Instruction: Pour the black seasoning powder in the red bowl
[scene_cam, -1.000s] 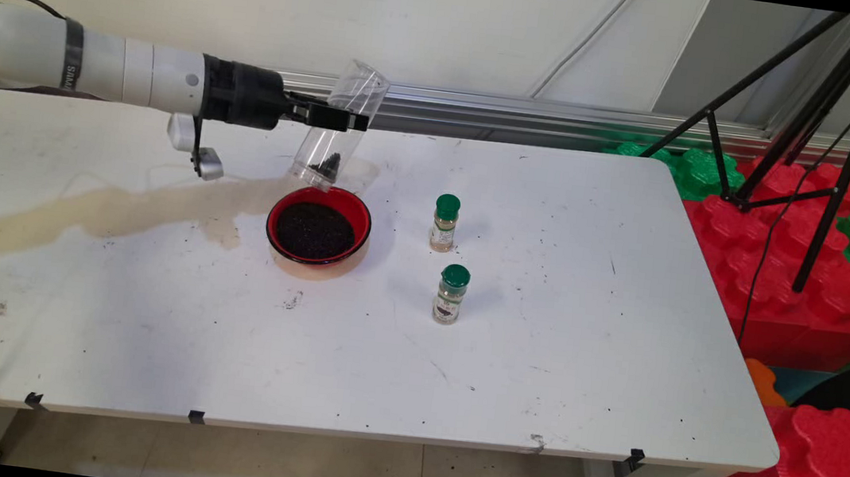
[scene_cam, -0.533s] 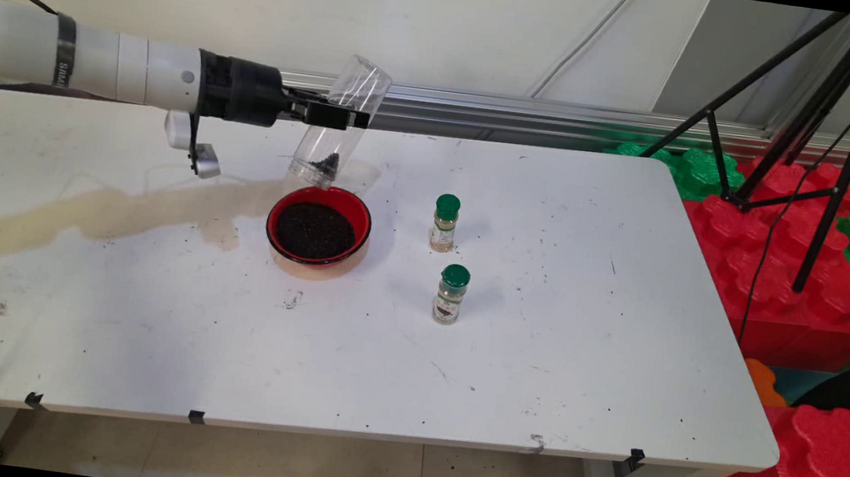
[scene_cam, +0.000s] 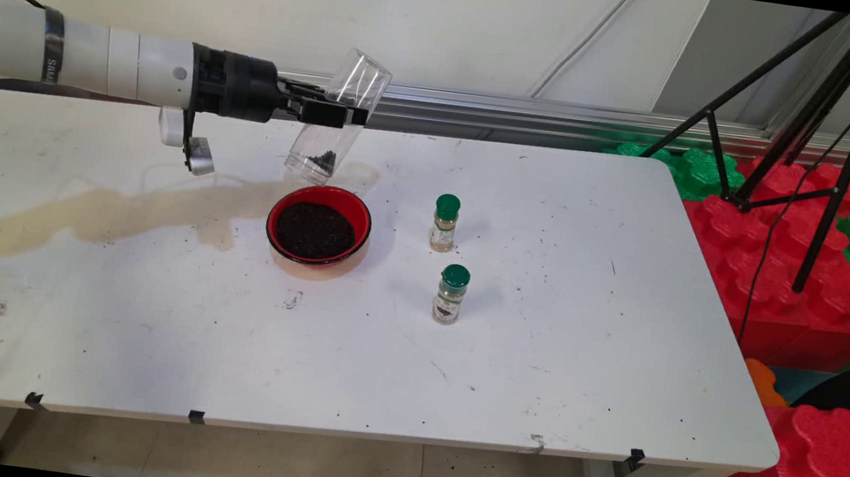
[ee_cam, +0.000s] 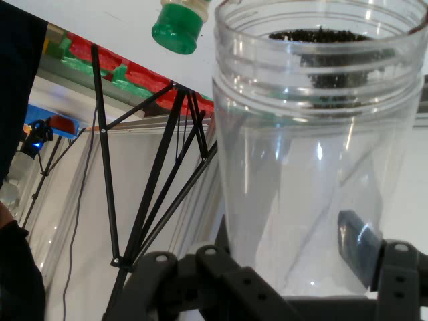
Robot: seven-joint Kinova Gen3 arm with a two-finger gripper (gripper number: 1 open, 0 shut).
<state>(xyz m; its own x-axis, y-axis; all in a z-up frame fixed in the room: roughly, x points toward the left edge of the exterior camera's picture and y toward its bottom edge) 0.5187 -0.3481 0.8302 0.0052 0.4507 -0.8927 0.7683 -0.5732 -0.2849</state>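
1. The claw [scene_cam: 339,114] reaches in sideways above the back part of the white bench [scene_cam: 580,352], its fingers clamped on the middle of a clear plastic jar [scene_cam: 335,126].
2. The jar hangs in the air, tilted, with its open mouth pointing down and its base up toward the wall; it touches neither the bench nor the bowl.
3. Just below the claw and slightly nearer the camera stands a red bowl [scene_cam: 319,224] filled with dark grains; there is a visible gap between the jar's mouth and the bowl's rim.
4. Beyond the claw's tip, lower on the bench, stand two small spice bottles with green caps, one [scene_cam: 443,223] nearer the bowl and the other [scene_cam: 451,294] further toward the front edge; both are upright and apart from each other.
5. Past the bottles, the bench is open out to its far side edge and front edge.
6. A tan shadow [scene_cam: 100,209] runs across the bench beneath the arm.
7. The jar is see-through, with a threaded neck [ee_cam: 314,73] and a small clump of dark grains lying near its mouth.
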